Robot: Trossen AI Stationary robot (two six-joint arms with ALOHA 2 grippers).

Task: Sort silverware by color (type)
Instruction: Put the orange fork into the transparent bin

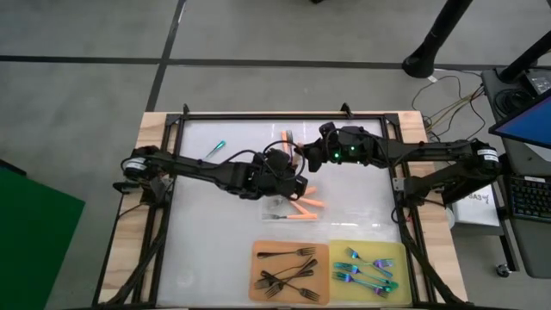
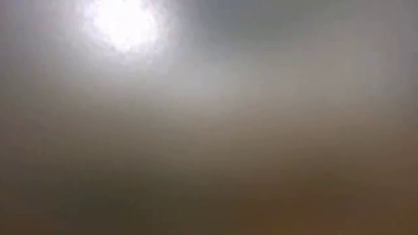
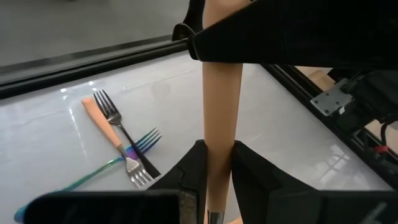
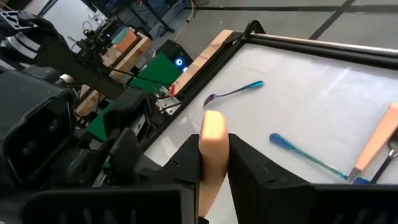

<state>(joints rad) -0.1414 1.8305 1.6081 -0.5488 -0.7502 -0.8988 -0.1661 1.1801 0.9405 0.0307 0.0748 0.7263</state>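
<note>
Midair, both grippers — left gripper [image 3: 217, 165] and right gripper [image 4: 214, 158] — clamp one orange-handled fork [image 3: 221, 112]

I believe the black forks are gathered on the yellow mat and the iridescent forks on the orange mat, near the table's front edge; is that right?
Not quite: the mats are swapped. The high view shows the black forks gathered on the orange mat and the iridescent forks on the yellow mat. Both mats do lie near the table's front edge.
</note>
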